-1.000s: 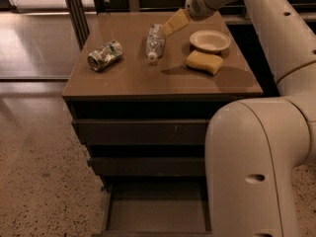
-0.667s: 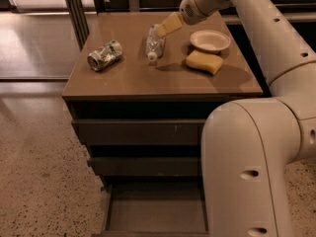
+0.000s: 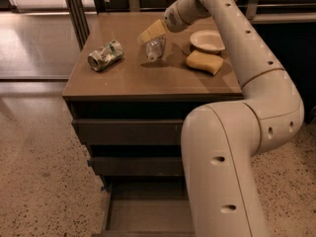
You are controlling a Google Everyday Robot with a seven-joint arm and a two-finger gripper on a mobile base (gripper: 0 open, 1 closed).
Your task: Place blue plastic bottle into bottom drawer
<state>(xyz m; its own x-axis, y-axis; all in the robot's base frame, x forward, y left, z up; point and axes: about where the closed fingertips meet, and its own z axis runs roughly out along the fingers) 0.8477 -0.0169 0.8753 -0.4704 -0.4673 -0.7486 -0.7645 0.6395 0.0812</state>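
Showing the blue plastic bottle (image 3: pixel 154 48) lying on the counter (image 3: pixel 148 80) between crushed can (image 3: pixel 104 55) and sponge (image 3: pixel 204 62), just beneath the hand (image 3: pixel 150 32) tilting over its far end; grip impossible to tell. Bottom drawer (image 3: pixel 143 214) standing open below.

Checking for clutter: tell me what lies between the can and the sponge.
In the camera view, the bottle lies between the can and the sponge, with the gripper over its far end.
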